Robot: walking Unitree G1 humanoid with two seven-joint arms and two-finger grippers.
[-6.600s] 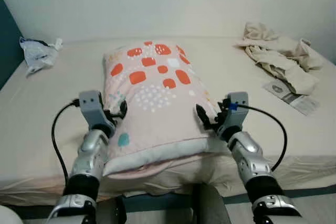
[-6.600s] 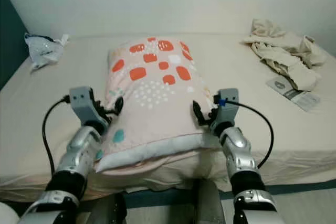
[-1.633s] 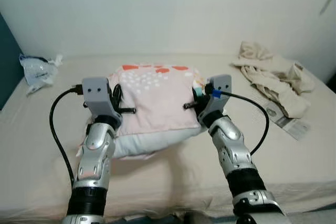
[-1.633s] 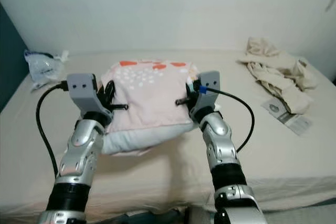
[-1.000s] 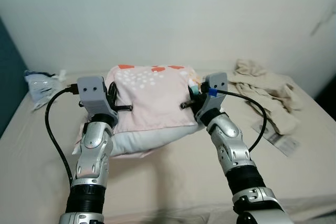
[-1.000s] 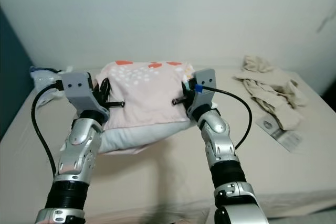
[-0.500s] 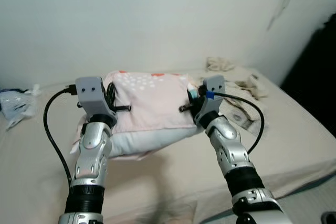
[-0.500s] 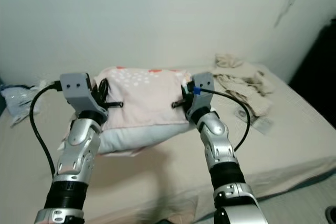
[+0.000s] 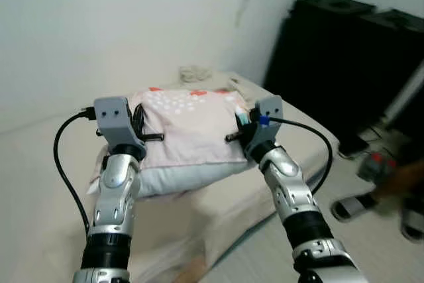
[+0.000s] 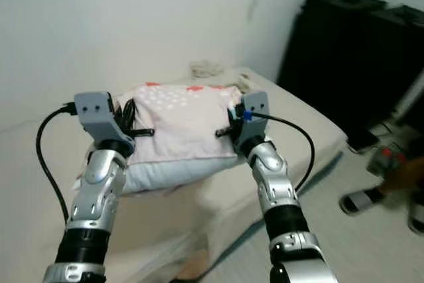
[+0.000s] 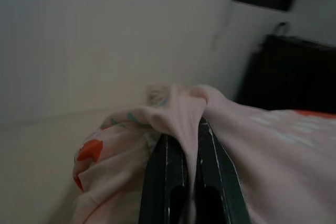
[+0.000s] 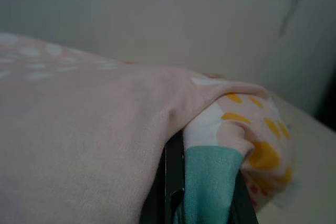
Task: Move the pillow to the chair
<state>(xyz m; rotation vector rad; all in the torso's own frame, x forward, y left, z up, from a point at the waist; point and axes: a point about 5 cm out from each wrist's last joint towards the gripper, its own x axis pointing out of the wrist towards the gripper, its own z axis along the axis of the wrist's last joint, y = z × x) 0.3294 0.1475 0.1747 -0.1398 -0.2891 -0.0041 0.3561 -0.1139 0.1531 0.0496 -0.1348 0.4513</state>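
A pink pillow [image 9: 189, 130] with white dots and orange patches hangs in the air above the bed, held between both arms. My left gripper [image 9: 140, 130] is shut on the pillow's left edge; its black fingers [image 11: 181, 182] pinch a fold of pink cloth. My right gripper [image 9: 240, 127] is shut on the right edge, where its fingers [image 12: 176, 182] clamp the fabric next to a teal patch. The pillow's pale underside sags below the grippers.
The beige bed [image 9: 40, 183] lies below and to the left, its corner toward the right. A tall black cabinet [image 9: 344, 64] stands at the right. On the floor at the right are slippers [image 9: 351, 207] and a blurred person's foot [image 9: 404, 183]. A white wall is behind.
The camera has swung to the right: the bed's corner, the black cabinet and the floor have come into view. Both grippers still hold the pillow the same way.
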